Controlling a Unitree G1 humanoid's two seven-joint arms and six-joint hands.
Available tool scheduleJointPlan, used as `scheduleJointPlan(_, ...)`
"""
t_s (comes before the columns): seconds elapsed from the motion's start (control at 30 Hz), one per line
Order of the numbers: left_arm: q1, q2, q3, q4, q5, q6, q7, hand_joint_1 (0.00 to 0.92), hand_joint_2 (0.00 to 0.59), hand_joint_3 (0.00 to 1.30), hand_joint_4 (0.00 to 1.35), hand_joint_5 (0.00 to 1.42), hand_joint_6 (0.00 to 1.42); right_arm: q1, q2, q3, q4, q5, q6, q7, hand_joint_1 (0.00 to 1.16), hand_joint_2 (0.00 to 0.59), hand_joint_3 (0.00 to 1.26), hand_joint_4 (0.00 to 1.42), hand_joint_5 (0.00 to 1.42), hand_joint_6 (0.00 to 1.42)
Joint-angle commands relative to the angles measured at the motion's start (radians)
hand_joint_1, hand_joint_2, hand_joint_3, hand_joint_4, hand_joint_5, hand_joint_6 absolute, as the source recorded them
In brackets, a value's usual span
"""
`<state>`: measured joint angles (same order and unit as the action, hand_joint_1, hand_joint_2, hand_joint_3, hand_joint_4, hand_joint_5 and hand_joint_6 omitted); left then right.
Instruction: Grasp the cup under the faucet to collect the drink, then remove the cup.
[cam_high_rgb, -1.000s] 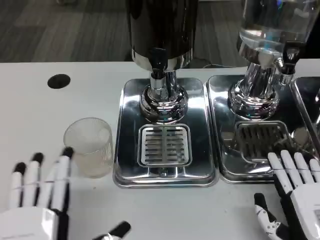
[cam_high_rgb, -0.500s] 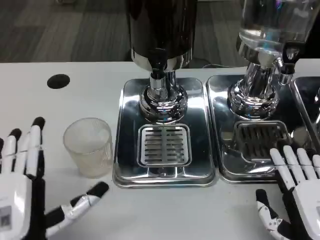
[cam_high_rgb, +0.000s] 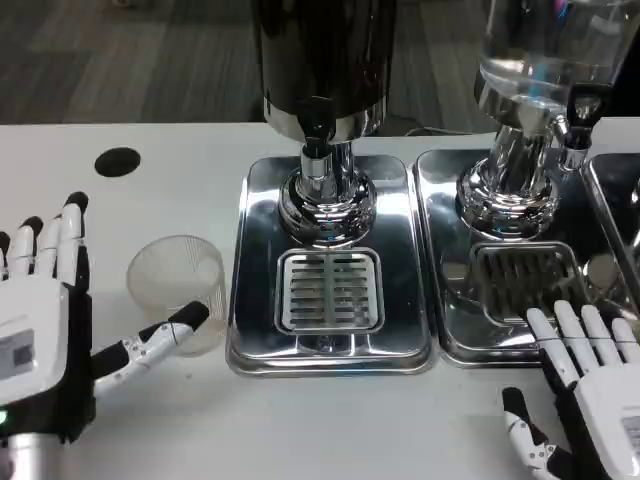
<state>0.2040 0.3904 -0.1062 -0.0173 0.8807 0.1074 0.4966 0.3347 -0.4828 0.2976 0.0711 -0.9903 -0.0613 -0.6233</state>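
cup (cam_high_rgb: 180, 292) beside tray edge (cam_high_rgb: 238, 300), left hand (cam_high_rgb: 45, 340) open alongside

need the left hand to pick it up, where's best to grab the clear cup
Around the ribbed side wall of the clear cup, from its left, where the left hand is open beside it. It stands upright, and the drip tray blocks its right side.

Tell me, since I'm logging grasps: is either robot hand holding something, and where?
Nothing held: left robot hand open beside the cup; right robot hand open.
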Motion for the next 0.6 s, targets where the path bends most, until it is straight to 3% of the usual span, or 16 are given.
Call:
scheduleJointPlan(0.03,-0.051,0.003,-0.022,0.042,0.009,0.031,-0.052,0.0,0.007,0.0,0.0,0.04,0.0,-0.006,0.0,0.002,0.009,0.005,-0.002,0.009,0.17,0.45,0.07,0.0,0.0,0.04)
scheduleJointPlan(0.3,-0.129,-0.018,-0.073,0.119,0.0,0.053,-0.082,0.0,0.012,0.0,0.0,0.04,0.02,-0.008,0.001,0.0,0.013,0.012,-0.005,0.009,0.17,0.442,0.08,0.0,0.0,0.04)
scheduleJointPlan(0.6,-0.184,-0.023,-0.102,0.174,-0.02,0.089,-0.133,0.0,0.007,0.04,0.0,0.18,0.18,-0.011,-0.001,0.0,0.032,0.028,-0.014,0.008,0.16,0.439,0.1,0.0,0.0,0.07)
